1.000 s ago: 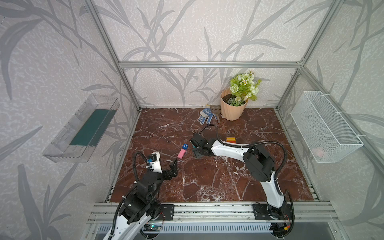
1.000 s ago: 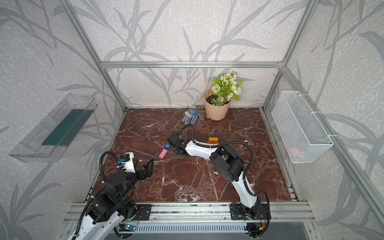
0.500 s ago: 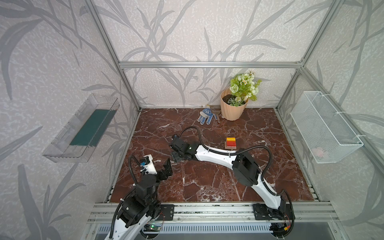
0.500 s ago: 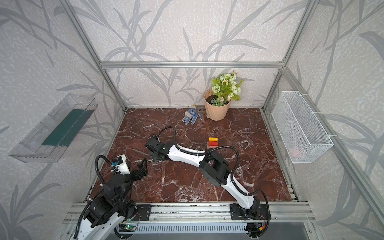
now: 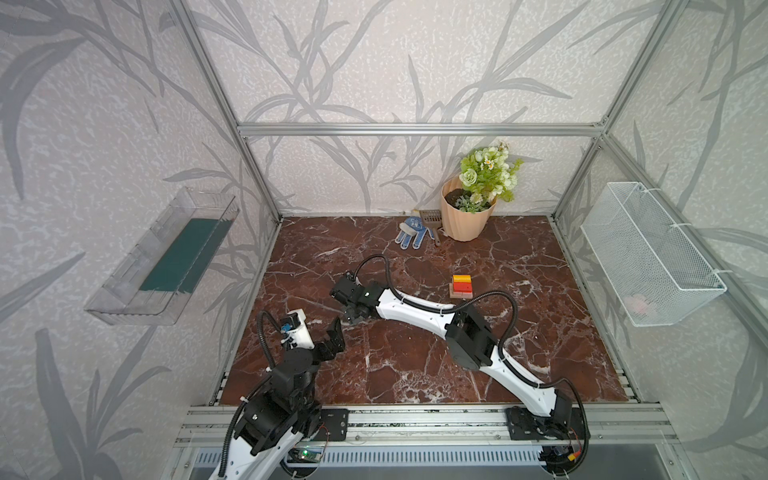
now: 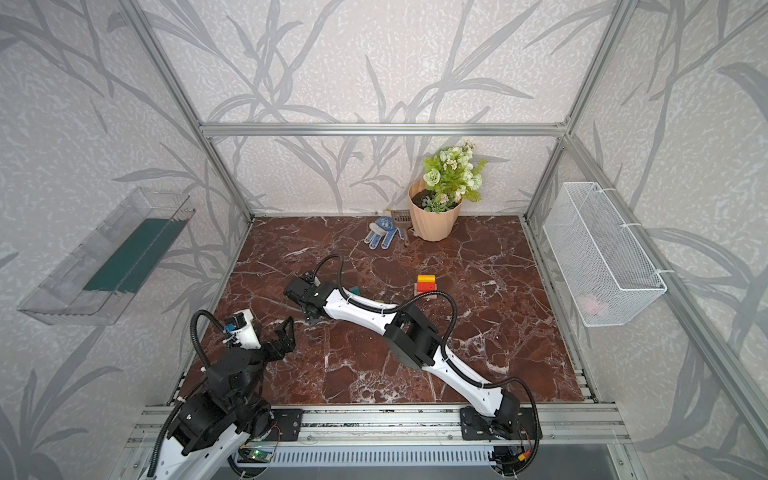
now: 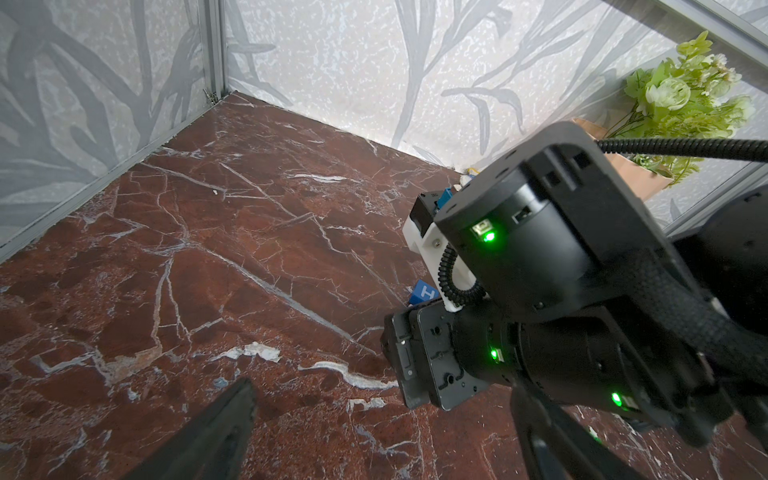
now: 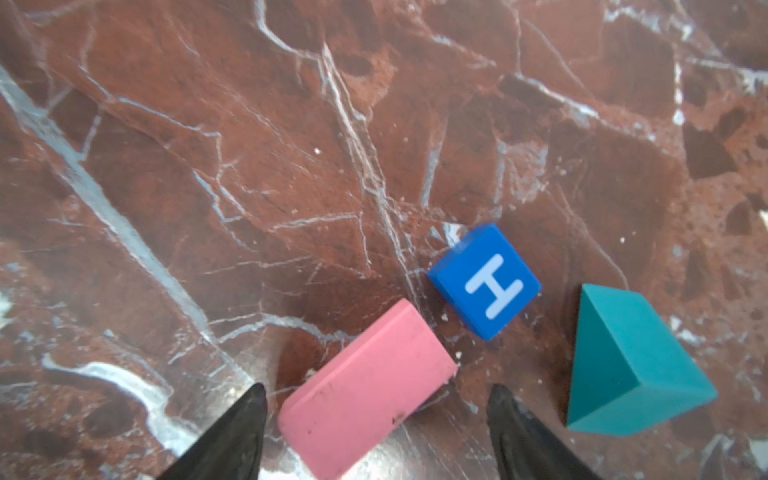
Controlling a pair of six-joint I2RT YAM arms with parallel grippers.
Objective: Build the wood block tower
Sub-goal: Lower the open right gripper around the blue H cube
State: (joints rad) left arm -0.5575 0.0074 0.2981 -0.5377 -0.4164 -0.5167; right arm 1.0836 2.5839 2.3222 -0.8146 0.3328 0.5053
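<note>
- The left gripper (image 5: 336, 330) is seen at about 8 o'clock from the centre of the table (image 5: 415, 374). Its jaws are spread and nothing is held between them.
- The right gripper (image 8: 377, 388) is held at about 9 o'clock, low over the table. Its jaws are parted and set either side of a pink block (image 8: 365, 386), with a gap left on each side, so nothing is gripped yet.
- The pink block is laid flat and skewed to the jaws. It is judged light, stiff and smooth-painted. It is best taken across its narrow width, on the two long faces near the middle. Unless the wrist is turned first, it may be swivelled or pinched by its corners.
- A blue cube (image 8: 484, 282) marked H is found just past the block's far end, apart from it.
- A teal wedge (image 8: 631, 365) is placed just outside one jaw. In a top view the teal wedge (image 6: 354, 289) is glimpsed at 2 o'clock from the right gripper.
- The tower (image 5: 462, 286) is stood at 2 o'clock from centre, well apart from these three. It is stacked orange on red on tan, so most of the build is judged to remain.
</note>
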